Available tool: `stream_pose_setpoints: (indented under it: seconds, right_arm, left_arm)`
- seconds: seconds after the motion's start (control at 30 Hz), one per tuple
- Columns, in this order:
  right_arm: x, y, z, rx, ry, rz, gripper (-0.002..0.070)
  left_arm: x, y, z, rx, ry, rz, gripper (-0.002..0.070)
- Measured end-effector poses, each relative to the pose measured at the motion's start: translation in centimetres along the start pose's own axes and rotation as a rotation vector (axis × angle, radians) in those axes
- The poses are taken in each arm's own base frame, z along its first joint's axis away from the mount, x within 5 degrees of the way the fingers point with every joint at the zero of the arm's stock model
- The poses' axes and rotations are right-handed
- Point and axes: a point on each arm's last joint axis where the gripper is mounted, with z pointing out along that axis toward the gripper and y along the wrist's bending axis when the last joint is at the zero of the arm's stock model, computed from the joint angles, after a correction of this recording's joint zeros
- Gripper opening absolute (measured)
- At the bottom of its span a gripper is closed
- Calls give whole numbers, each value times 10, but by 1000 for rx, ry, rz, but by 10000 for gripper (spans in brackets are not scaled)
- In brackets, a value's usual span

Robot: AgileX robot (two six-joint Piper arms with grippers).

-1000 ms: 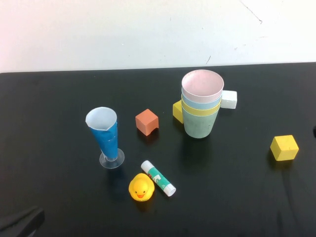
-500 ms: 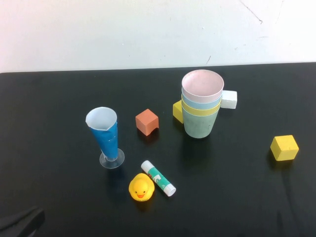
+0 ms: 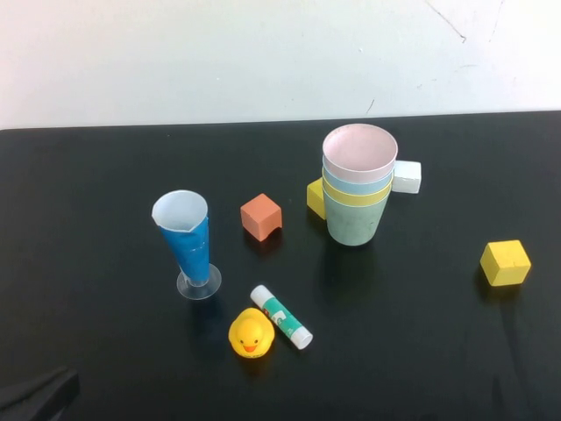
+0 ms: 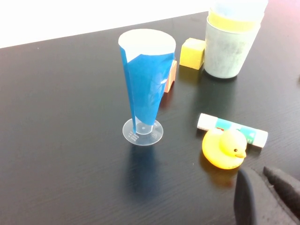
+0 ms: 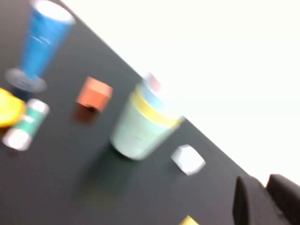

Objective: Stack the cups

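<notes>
Four pastel cups [image 3: 357,189] stand nested upright on the black worktop [image 3: 105,193], green lowest, then yellow, light blue and pink. A yellow block [image 3: 316,197] touches the stack; a white block [image 3: 407,176] sits just beside it. The left hand [image 4: 262,197], fingers together, holds nothing near the rubber duck [image 4: 224,148]. The right hand [image 5: 265,199], well apart from the stack, shows a narrow gap and holds nothing.
</notes>
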Motion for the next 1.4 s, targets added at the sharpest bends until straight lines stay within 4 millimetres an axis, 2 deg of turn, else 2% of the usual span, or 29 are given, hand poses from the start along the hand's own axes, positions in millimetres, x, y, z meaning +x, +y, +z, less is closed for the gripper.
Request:
stream_pose_setpoints:
  seconds: [0.3,0.47,0.63,0.83,1.1,1.4]
  right_arm:
    - [74,18,-37,358,183,312,64]
    - [101,27,-45,523,297,398,64]
    - [120,33,-44,572,364,480,64]
    - [122,38,-41,516,335,554,64]
    - [119,41,-38,434,306,547,64]
    - [119,41,-38,429,308,534,64]
  left_arm:
    - [0,0,0,0,1,-2,-1]
    - [0,0,0,0,1,-2,-1]
    - [0,0,0,0,1,-2,-1]
    - [1,0,0,0,2,-2,-1]
    - [1,0,0,0,2,1,-1]
    - [1,0,0,0,2,1,-1]
